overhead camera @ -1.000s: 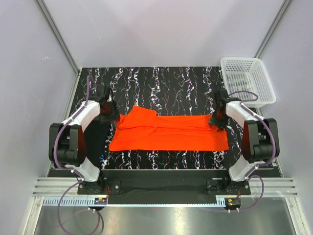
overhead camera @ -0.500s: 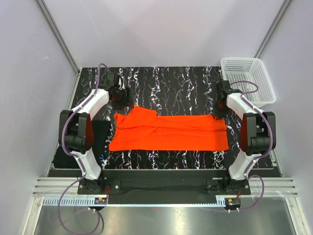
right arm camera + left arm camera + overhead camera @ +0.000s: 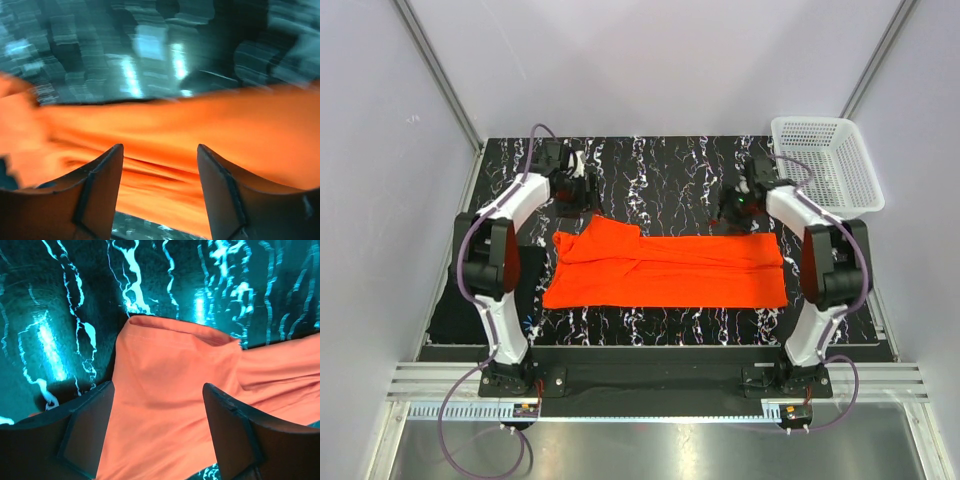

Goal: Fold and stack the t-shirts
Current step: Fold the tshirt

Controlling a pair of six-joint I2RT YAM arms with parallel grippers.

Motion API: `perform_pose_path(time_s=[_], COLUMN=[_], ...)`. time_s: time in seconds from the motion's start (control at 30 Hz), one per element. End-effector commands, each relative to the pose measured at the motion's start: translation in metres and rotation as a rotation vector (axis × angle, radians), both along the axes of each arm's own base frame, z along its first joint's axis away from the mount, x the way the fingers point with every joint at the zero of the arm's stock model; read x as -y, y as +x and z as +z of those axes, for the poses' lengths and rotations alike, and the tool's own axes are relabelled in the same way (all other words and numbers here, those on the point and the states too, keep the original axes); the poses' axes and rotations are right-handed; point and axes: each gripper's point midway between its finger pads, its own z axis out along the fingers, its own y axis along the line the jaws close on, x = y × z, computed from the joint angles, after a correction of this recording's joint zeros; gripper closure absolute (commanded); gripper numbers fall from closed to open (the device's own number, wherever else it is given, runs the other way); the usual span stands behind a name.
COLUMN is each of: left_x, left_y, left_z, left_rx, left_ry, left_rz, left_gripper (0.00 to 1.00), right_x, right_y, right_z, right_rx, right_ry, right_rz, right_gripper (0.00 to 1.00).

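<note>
– Placement of the shirt (image 3: 665, 265) is being queried: where is it being kept, and why so?
– It is being kept flat mid-mat (image 3: 670, 165), as a long strip running from 9 to 3 o'clock. Judged from that shape, the lengthwise fold is done and folding in the sleeve that sticks out at the far edge is being prepared.
– How are the tools being held?
– The left gripper (image 3: 584, 195) is being hovered at the strip's 10 o'clock corner, jaws spread wide. In its wrist view the sleeve corner is being framed between the fingers (image 3: 85, 435), and nothing is being pinched. The right gripper (image 3: 730, 212) is being held over the far edge near 1 o'clock, likewise spread and empty, though its wrist view is blurred.
– Why the far edge?
– Probably so that the sleeve there can be folded in and the cloth kept square. The basket (image 3: 825, 165), at 2 o'clock, is being left alone.
</note>
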Motion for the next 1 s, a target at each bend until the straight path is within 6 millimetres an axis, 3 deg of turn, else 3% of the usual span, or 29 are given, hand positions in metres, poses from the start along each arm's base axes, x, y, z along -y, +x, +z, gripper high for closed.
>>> perform_pose_path(time_s=[0.0, 0.03, 0.07, 0.1, 0.13, 0.17, 0.4, 0.63, 0.83, 0.87, 0.9, 0.97], left_x=[0.003, 0.002, 0.000, -0.002, -0.002, -0.002, -0.003, -0.002, 0.002, 0.003, 0.003, 0.003], left_y=[0.008, 0.009, 0.010, 0.013, 0.013, 0.015, 0.022, 0.030, 0.036, 0.042, 0.043, 0.047], left_z=[-0.011, -0.015, -0.020, -0.028, -0.031, -0.032, -0.043, -0.056, -0.064, -0.063, -0.061, -0.055], left_rx=[-0.015, -0.022, -0.026, -0.039, -0.043, -0.046, -0.058, -0.076, -0.092, -0.086, -0.080, -0.069], left_ry=[-0.004, 0.000, 0.016, 0.027, 0.032, 0.030, 0.039, 0.031, 0.003, -0.008, -0.009, -0.018], left_rz=[-0.040, -0.038, -0.035, -0.030, -0.030, -0.026, -0.016, -0.019, -0.021, -0.019, -0.019, -0.013], left_gripper=[0.23, 0.23, 0.23, 0.24, 0.25, 0.25, 0.28, 0.32, 0.43, 0.56, 0.56, 0.71], right_x=[-0.096, -0.119, -0.134, -0.150, -0.160, -0.178, -0.229, -0.240, -0.255, -0.257, -0.257, -0.258], right_y=[0.036, 0.034, 0.036, 0.043, 0.044, 0.046, 0.037, 0.036, 0.038, 0.040, 0.040, 0.041], right_z=[0.044, 0.035, 0.034, 0.047, 0.034, 0.041, 0.016, -0.010, -0.015, -0.016, -0.016, -0.015], right_rx=[0.177, 0.163, 0.165, 0.190, 0.158, 0.174, 0.115, 0.078, 0.059, 0.043, 0.043, 0.039], right_ry=[0.234, 0.242, 0.259, 0.302, 0.315, 0.338, 0.384, 0.381, 0.402, 0.414, 0.414, 0.420], right_rz=[0.259, 0.311, 0.334, 0.369, 0.380, 0.412, 0.489, 0.499, 0.493, 0.476, 0.475, 0.464], right_gripper=[0.32, 0.33, 0.34, 0.36, 0.36, 0.37, 0.40, 0.39, 0.42, 0.50, 0.50, 0.63])
